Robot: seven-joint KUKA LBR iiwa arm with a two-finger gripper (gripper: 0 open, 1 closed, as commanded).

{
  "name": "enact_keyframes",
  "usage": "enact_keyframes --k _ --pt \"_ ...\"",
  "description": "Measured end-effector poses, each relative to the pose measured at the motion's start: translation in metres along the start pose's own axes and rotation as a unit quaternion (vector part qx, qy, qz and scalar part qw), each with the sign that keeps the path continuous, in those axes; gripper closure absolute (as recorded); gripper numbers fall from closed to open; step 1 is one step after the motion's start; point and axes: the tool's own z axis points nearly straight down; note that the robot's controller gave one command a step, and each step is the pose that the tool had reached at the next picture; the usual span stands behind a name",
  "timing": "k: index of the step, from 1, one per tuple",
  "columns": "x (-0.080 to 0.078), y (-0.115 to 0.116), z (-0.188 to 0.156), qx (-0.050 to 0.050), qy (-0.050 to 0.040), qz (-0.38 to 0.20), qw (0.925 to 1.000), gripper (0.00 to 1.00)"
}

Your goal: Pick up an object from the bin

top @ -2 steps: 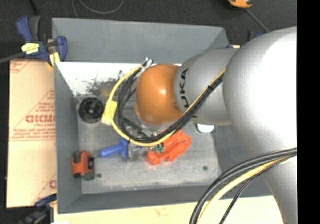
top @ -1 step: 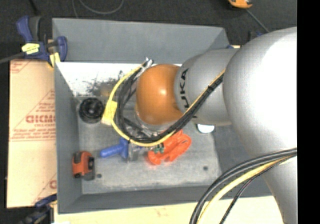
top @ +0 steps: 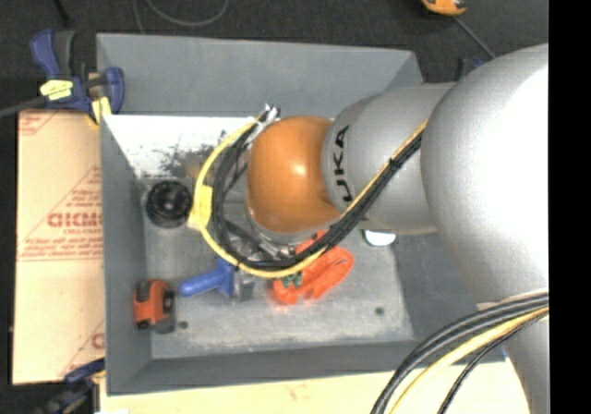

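My gripper [top: 247, 253] is low in the middle of the bin, mostly hidden under the arm's wrist; its dark body shows just below the wrist. Directly in front of it lies a blue-handled tool [top: 207, 283] with a grey metal end pointing toward the gripper. An orange plastic thing [top: 319, 277] with a small green part lies just to the right of the gripper. Whether the gripper touches either of them is hidden.
A black round thing [top: 168, 202] sits at the bin's left side. An orange and black tape measure [top: 152, 303] lies in the front left corner. A small white thing [top: 379, 238] peeks out under the arm at the right. The arm covers the bin's right half.
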Motion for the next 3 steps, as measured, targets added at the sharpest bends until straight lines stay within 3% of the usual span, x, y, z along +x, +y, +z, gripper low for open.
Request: enact_keyframes --k 1,2,3 --pt "-0.037 -0.003 -0.014 0.0 -0.0021 0.001 1.0 1.0" --pt "-0.024 -0.008 -0.052 0.001 0.0019 -0.004 1.0 1.0" --pt "-0.049 -0.008 -0.111 0.0 -0.0007 -0.026 0.9997 1.0"
